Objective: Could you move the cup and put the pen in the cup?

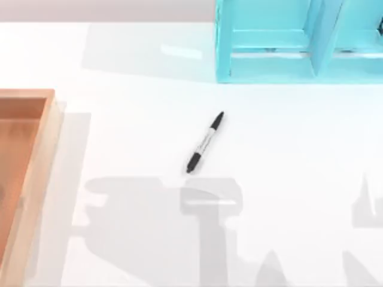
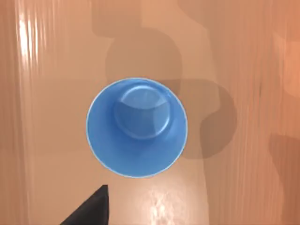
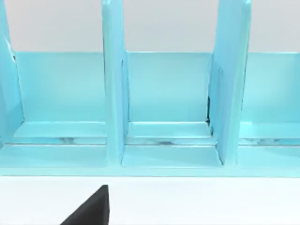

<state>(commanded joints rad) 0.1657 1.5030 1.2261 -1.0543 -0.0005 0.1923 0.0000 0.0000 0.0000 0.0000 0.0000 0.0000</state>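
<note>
The pen [image 1: 205,142] lies flat on the white table near the middle, slanted, with black ends and a pale barrel. The blue cup [image 2: 137,127] stands upright on a wooden floor, its mouth facing the left wrist camera. My left gripper [image 2: 91,210] hovers above the cup and a little to one side, apart from it; a dark corner of it shows. My right gripper [image 3: 91,210] hangs over the white table in front of the cyan shelf, away from the pen.
A wooden tray [image 1: 48,128] with raised walls sits at the table's left edge. A cyan shelf unit [image 1: 269,72] with upright dividers [image 3: 113,93] stands at the back right. Arm shadows fall across the front of the table.
</note>
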